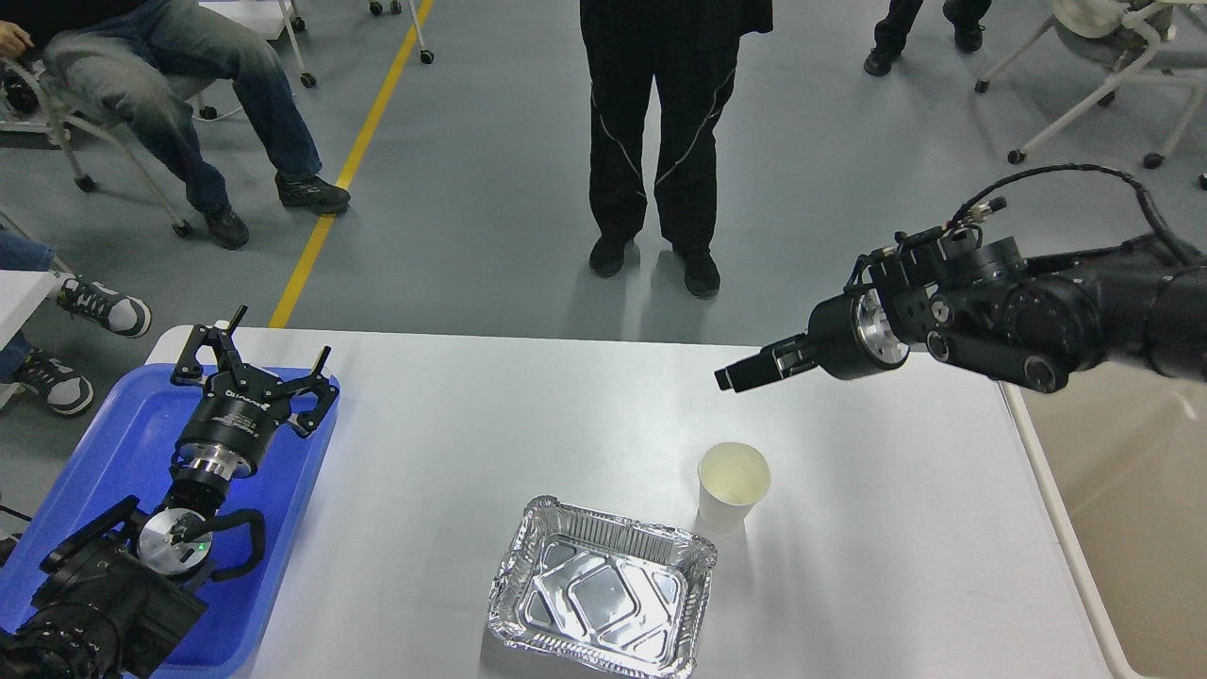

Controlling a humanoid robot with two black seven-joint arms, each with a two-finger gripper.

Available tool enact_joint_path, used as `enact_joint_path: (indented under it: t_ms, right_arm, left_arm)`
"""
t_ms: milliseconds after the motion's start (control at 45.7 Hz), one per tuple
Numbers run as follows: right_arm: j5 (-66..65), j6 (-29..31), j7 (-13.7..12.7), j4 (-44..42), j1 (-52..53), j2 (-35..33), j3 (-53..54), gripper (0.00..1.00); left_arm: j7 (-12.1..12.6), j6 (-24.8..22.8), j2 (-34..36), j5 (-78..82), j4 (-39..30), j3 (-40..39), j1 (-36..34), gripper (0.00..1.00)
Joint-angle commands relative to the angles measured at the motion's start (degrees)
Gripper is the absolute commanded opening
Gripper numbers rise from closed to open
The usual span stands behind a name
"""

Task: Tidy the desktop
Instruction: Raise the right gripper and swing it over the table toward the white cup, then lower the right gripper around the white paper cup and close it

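Note:
The white desktop (528, 424) bears a white paper cup (732, 484), upright and empty, and an empty foil tray (602, 600) in front of it near the front edge. My left gripper (255, 358) is open and empty, hovering over the blue plastic tray (123, 453) at the desktop's left end. My right gripper (731, 377) reaches in from the right, above the desktop and behind the cup, apart from it. It is seen side-on and dark, so its fingers cannot be told apart.
A beige bin (1132, 500) stands at the desktop's right end, partly behind my right arm. A person in black trousers (651, 141) stands just beyond the far edge. Seated people and wheeled chairs are on the floor further back.

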Motion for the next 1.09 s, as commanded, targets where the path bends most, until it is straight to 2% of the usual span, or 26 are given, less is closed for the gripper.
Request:
enact_joint_path:
  t_ms: [0, 1072]
  right_arm:
    - [-0.36, -0.13, 0.0, -3.81, -4.74, 3.41, -1.19, 1.0]
    - [-0.36, -1.09, 0.09, -12.34, -17.31, 5.87, -0.84, 1.0]
  left_arm:
    - [0.0, 0.0, 0.0, 0.0, 0.01, 0.0, 0.0, 1.0]
    - [0.0, 0.0, 0.0, 0.0, 0.01, 0.0, 0.0, 1.0]
